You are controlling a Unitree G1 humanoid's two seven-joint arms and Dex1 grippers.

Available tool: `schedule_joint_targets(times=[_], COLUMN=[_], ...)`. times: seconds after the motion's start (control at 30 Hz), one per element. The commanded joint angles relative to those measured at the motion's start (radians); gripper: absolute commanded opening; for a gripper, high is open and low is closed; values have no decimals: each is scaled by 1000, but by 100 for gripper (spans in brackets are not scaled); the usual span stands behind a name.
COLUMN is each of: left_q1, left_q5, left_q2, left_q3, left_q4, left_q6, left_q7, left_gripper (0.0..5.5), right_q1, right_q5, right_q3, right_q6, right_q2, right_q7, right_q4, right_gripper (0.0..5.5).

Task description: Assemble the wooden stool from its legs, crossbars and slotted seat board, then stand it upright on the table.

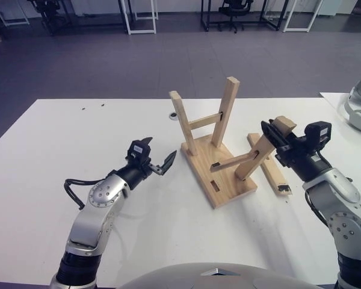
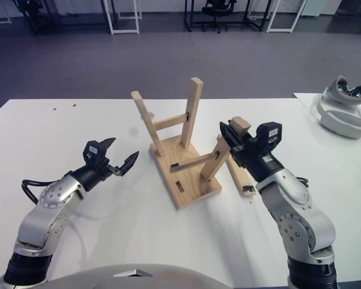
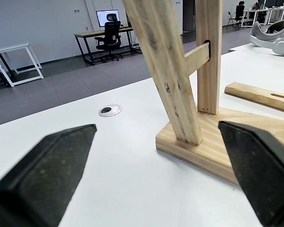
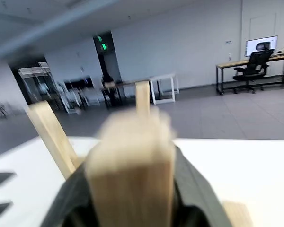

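Note:
The slotted seat board lies flat on the white table. Two legs stand upright in its far end, joined by a crossbar. My right gripper is shut on the top of a third leg, which leans with its foot on the board's near right edge; a crossbar juts from it toward the board. In the right wrist view that leg sits between the black fingers. A loose leg lies on the table behind it. My left gripper is open, left of the board.
A white headset rests at the table's far right. A small round grommet sits in the tabletop beyond the stool. Desks and office chairs stand on the grey floor behind. Bare tabletop stretches left and in front of the board.

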Motion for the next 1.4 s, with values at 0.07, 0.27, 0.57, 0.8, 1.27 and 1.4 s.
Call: schedule_joint_targets(times=[0.07,0.27,0.57,0.8,1.27,1.4], left_q1=[-26,-63,-64,-74,-946,-989], left_q5=[30,57,64,65,-844,-955], left_q2=[12,1,14,22,-158,-178], left_q3=[6,-13,-6,-4,413,400], left_q4=[44,105,123,112,212,229], left_q6=[-21,-45,-47,-28,190,209], left_q7=[-7,-14,-27,-44,158,176], left_gripper=[474,474,474,474,474,456], right_q1=[-141,-313,24,46,-586,-674], right_q5=[218,253,-322,-427,-753,-752], right_q3=[-129,-220,201,214,252,315], right_q6=[31,57,71,151,-547,-578], right_q2=[-83,-234,-190,-156,-178,-91], right_q7=[26,-50,40,56,242,269], right_q4=[-61,275,524,510,317,279], right_gripper=[239,335,335,260,206,206])
